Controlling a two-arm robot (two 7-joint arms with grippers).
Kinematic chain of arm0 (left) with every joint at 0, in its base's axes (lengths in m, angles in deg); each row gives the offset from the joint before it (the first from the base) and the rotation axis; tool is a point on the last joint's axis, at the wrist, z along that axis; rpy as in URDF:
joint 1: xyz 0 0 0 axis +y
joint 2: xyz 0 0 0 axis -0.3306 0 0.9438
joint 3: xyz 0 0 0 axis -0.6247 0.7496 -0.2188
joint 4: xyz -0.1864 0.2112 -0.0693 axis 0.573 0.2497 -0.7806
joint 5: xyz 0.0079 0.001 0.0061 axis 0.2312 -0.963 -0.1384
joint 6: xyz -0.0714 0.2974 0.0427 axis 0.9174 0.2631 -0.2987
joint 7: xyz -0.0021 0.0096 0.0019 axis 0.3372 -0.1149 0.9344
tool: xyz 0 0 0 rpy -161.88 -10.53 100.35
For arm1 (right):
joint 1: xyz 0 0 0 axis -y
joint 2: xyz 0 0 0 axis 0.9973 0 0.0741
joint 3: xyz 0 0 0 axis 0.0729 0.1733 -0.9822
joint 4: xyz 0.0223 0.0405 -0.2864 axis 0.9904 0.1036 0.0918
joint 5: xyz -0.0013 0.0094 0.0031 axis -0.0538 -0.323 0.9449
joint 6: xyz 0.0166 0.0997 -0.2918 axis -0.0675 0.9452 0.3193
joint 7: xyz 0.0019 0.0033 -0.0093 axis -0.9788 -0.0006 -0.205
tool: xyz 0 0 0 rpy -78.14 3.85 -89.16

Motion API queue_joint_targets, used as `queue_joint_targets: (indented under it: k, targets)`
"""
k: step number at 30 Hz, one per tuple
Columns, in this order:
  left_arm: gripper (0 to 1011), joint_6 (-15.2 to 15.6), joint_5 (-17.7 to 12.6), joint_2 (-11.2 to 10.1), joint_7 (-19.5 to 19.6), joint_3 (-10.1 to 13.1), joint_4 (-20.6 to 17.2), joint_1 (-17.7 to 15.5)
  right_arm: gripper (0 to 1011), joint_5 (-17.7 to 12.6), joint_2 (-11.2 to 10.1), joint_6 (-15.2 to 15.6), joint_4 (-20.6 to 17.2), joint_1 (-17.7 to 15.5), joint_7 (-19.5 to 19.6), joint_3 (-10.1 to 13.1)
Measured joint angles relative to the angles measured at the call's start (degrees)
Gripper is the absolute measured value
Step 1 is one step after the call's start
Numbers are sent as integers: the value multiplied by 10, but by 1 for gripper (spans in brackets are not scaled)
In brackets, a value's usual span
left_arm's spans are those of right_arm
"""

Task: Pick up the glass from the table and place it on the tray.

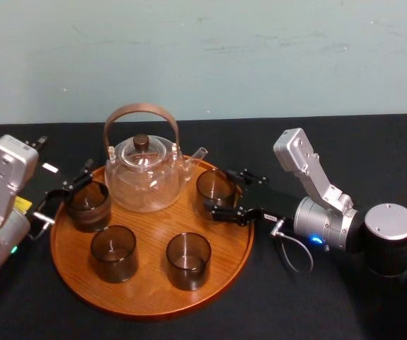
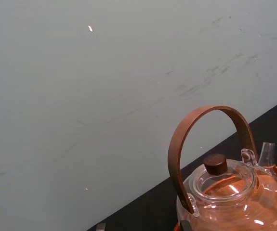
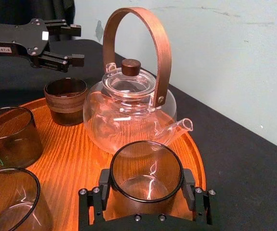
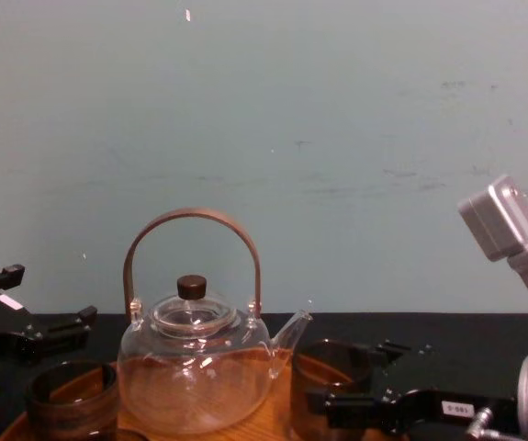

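The glass (image 1: 216, 186) stands upright on the round wooden tray (image 1: 146, 287), at its right rear beside the teapot's spout. My right gripper (image 1: 219, 190) reaches in from the right and is shut on it, one finger on each side. In the right wrist view both pads (image 3: 104, 185) press the wall of the glass (image 3: 146, 168), whose base rests on the tray (image 3: 75, 159). My left gripper (image 1: 60, 193) hovers open at the tray's left edge, close to another glass (image 1: 88, 205), with nothing between its fingers.
A glass teapot (image 1: 145, 173) with a brown hoop handle occupies the tray's rear centre. Two more dark glasses (image 1: 113, 253) (image 1: 188, 260) stand at the tray's front. Black tablecloth surrounds the tray, and a pale wall runs behind.
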Motion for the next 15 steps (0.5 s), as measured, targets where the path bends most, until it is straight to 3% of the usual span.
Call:
queue_joint_targets:
  k: [5, 15]
  targets:
    - [1001, 0, 0, 0, 0, 0, 0, 0, 1002, 0, 0, 0, 0, 0, 0, 0]
    - [1001, 0, 0, 0, 0, 0, 0, 0, 1002, -1, 0, 0, -1, -1, 0, 1]
